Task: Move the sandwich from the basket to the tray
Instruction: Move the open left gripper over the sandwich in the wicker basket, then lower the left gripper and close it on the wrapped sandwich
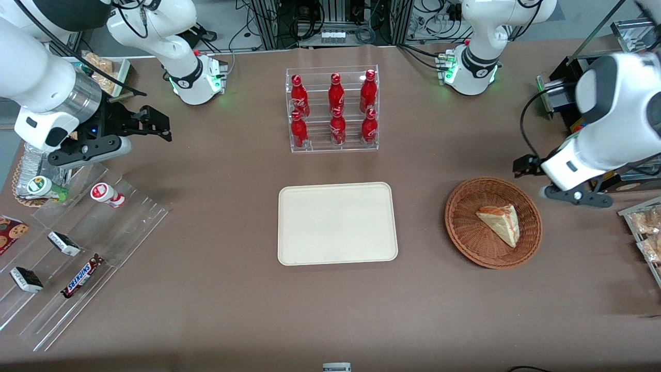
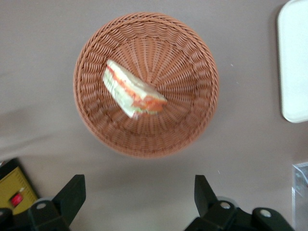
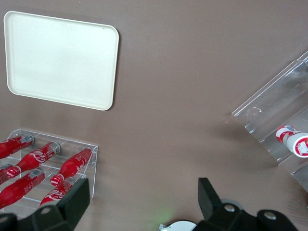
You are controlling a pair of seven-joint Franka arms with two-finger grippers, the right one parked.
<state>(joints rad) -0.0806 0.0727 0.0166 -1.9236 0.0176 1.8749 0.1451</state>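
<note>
- The tray [image 1: 337,223] is bare; one tray only, the landmark for everything here. As I judge it, none of the task is done: the pick, the carry and the set-down are all left.
- One basket [image 1: 467,235] sits on the table well apart from the tray, toward the working arm's end.
- One clear rack of red bottles [image 1: 333,109] stands farther from the front camera than the tray; six bottles, in two rows of three.
- The gripper [image 2: 139,195] hangs above the table near the basket, farther from the tray than the basket is; its fingers are spread wide with nothing between them, and it is clear of the sandwich.
- One sandwich [image 1: 500,221] lies flat inside the basket, filling edge showing orange and green, well apart from the tray and untouched.
</note>
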